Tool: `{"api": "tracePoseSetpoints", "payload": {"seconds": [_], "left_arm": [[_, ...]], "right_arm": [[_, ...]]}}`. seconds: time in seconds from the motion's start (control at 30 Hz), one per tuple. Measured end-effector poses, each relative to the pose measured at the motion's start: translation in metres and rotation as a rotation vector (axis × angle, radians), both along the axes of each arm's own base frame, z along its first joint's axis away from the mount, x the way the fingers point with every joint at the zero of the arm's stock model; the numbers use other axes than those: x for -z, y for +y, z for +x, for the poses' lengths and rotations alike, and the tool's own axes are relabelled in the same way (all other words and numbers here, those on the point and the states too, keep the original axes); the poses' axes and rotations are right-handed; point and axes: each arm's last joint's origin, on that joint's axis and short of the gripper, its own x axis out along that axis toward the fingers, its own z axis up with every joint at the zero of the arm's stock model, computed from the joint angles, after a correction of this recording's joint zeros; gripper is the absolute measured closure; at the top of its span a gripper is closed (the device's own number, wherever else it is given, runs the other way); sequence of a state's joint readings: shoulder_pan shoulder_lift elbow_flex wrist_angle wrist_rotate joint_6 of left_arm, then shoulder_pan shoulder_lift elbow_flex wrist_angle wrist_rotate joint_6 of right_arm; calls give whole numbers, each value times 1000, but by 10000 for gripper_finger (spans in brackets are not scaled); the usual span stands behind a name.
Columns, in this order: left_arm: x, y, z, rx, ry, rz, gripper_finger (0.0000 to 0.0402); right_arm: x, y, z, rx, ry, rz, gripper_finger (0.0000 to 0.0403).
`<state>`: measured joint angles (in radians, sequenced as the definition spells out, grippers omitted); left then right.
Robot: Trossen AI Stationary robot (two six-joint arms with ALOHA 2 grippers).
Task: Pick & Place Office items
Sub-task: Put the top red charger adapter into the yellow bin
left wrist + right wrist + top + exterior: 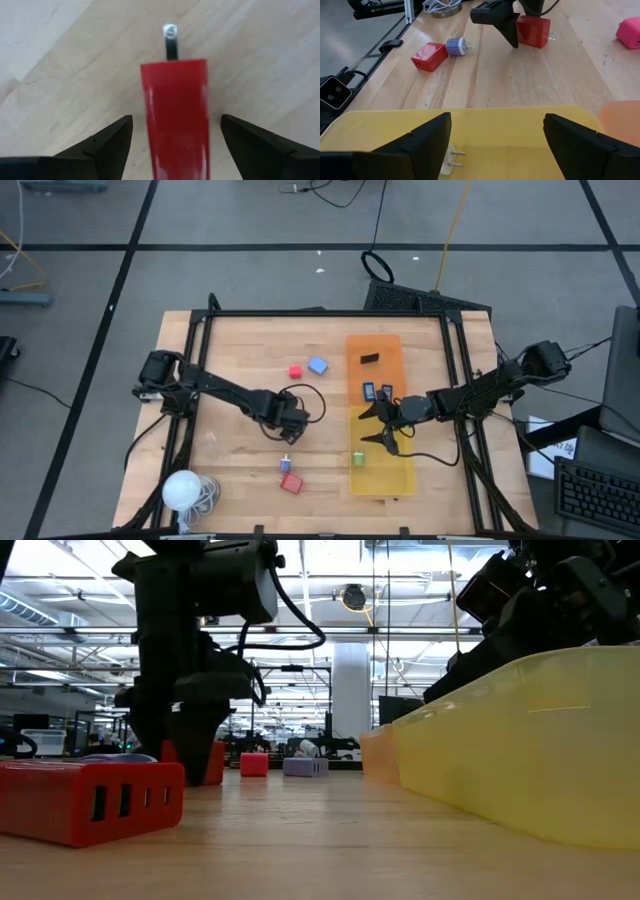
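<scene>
My left gripper (290,423) is open, low over the table's middle. Its fingers stand on either side of a red plug block (174,90) without touching it. The block lies on the wood with a metal prong (170,42) pointing away; it also shows in the right wrist view (535,31). My right gripper (372,427) is open and empty above the yellow tray (400,475). A pale green plug (449,160) lies in that tray. A red block (295,370) and a light-blue block (318,365) lie farther back.
The orange tray (385,345) at the far right holds a black piece (370,358) and two blue pieces (377,391). A flat red block (291,483) and a small blue plug (286,465) lie near the front. A white ball with a coiled cord (182,490) sits front left.
</scene>
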<state>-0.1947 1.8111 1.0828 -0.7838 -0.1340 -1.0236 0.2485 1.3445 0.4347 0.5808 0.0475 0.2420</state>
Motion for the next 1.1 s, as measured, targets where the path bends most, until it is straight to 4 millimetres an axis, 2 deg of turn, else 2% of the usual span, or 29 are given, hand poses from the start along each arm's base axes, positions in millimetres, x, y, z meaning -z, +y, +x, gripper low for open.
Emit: {"api": "tracePoseSetpoints", "payload": {"seconds": [0.27,0.6,0.73,0.9,1.1], "left_arm": [[0,-1,-1,25,9,9,129],[0,0,1,29,-19,71,242],[-1,-1,3,88,-34,75,273],[-7,0,2,133,-48,80,284],[-37,0,3,191,-205,133,279]], "right_arm": [[0,0,0,0,0,0,99],[0,0,0,0,-1,0,99],[-1,0,0,0,-6,1,99],[-3,0,1,-2,-37,-10,99],[-7,-3,3,12,-77,-9,99]]}}
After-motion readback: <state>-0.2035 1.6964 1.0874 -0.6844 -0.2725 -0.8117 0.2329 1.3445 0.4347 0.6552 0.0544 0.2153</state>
